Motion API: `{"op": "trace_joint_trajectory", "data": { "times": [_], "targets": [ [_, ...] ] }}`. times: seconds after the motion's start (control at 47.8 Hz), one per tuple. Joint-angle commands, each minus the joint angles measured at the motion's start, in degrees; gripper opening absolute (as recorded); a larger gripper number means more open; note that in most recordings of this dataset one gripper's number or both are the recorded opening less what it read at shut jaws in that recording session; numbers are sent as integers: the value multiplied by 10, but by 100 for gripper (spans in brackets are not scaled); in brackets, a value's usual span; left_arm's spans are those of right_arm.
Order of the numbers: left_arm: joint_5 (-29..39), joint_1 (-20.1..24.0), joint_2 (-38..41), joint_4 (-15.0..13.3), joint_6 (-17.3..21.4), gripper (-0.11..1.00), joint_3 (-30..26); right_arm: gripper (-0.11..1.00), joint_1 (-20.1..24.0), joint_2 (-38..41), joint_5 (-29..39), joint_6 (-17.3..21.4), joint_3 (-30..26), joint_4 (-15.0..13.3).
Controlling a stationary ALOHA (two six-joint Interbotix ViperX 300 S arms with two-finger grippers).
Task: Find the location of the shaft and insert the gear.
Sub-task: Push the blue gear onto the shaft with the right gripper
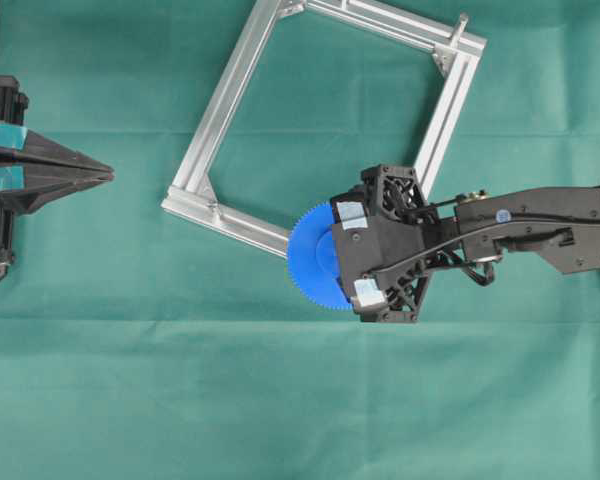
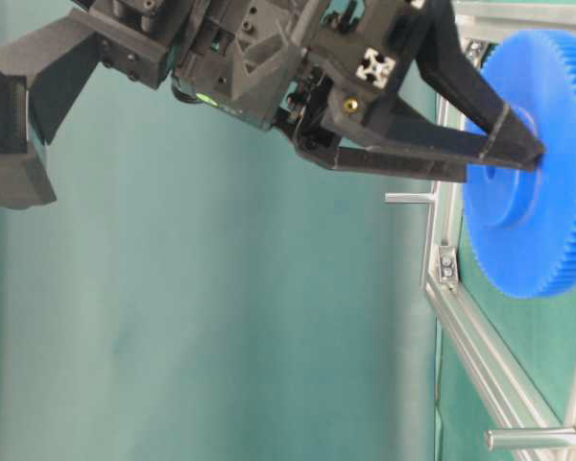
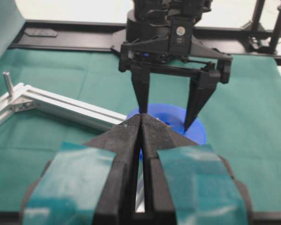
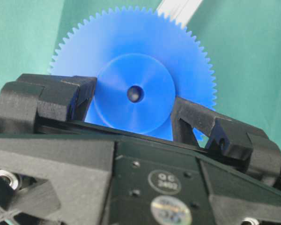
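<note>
Matt blue plastic gear (image 4: 133,93); brushed aluminium frame (image 1: 230,100); green cloth (image 1: 280,400).

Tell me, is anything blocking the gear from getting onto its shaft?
Nothing visible does. The right gripper holds the gear by its hub over the frame corner; the centre hole looks clear, and the shaft itself isn't discernible.

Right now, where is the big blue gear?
In the overhead view the gear sits right of centre, its hub between the right gripper fingers, at the metal frame's lower corner.

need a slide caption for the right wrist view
Right gripper gripping the raised hub of the large toothed blue plastic gear over green cloth, centre hole facing the camera.
</note>
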Motion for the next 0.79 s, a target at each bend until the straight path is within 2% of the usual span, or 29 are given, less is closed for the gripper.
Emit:
{"op": "trace_joint_trajectory", "data": {
  "times": [0.0, 0.606, 0.774],
  "targets": [
    [-7, 2, 3, -1, -1, 1, -15, 69, -4, -4, -3, 0, -3, 1],
    [-7, 2, 2, -1, -2, 1, -15, 69, -7, -14, -22, -1, 4, -3],
    [-8, 2, 2, -1, -3, 1, -15, 69, -9, -16, -34, 18, 8, 1]
  ]
}}
